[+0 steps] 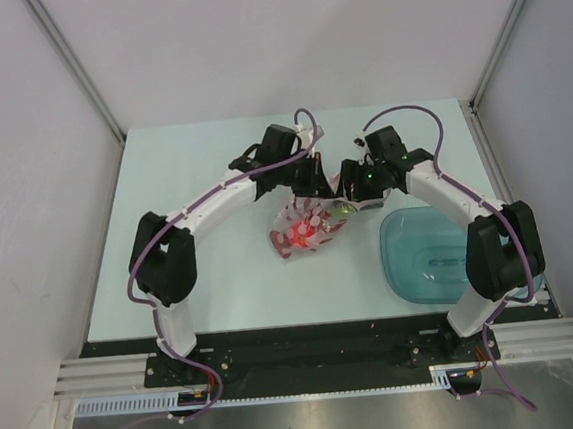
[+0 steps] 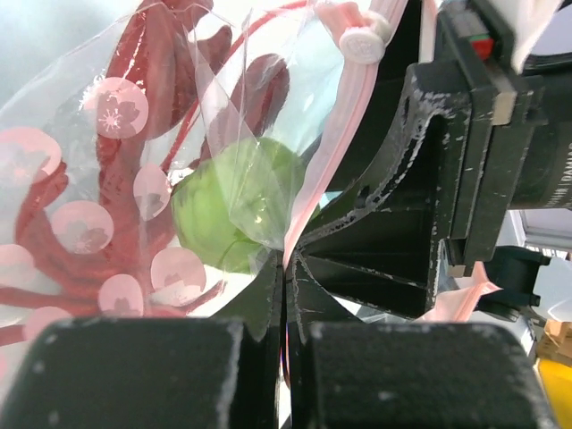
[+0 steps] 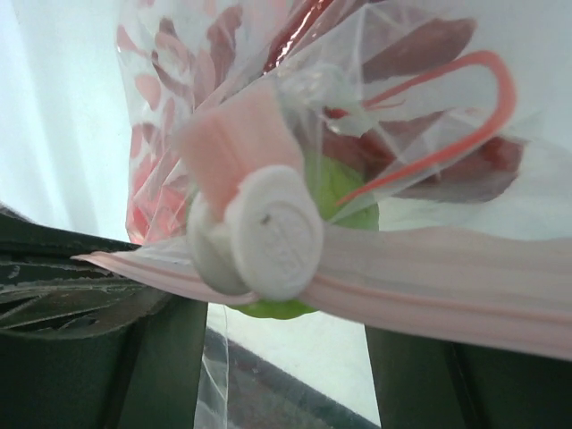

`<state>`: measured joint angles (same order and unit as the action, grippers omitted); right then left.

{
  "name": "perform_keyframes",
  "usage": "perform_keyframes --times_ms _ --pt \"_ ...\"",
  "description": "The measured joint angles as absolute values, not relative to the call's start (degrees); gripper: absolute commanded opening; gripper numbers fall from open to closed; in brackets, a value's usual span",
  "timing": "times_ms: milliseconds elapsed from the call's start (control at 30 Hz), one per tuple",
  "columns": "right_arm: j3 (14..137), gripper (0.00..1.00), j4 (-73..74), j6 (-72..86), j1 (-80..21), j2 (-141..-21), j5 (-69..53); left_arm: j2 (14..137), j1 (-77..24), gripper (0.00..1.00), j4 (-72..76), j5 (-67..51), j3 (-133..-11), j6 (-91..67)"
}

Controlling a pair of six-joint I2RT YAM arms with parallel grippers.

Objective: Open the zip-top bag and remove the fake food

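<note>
Overhead, our bag (image 1: 306, 231) runs near-left to far-right, strip (image 2: 344, 143) far;
only the left wrist shows left gripper (image 2: 285, 304) clamped on it; right gripper (image 3: 286, 340), we cannot tell.

Bright, even light is falling from above onto the pale mint table (image 1: 232, 279), leaving only faint, soft shadows beneath the white arms (image 1: 216, 206). Up close, the clear, crinkly zip-top bag (image 2: 232, 116) is catching glare, and the round white plastic slider (image 3: 273, 234) is sitting slightly blurred, out of focus
</note>
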<state>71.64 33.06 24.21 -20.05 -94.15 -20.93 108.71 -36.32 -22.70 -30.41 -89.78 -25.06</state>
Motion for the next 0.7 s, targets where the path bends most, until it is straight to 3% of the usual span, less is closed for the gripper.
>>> perform_keyframes --times_ms 700 --pt "84.1 0.22 44.5 29.1 -19.9 -99.1 -11.9 108.3 -39.9 0.0 -31.1 -27.0 -93.0 -18.6"
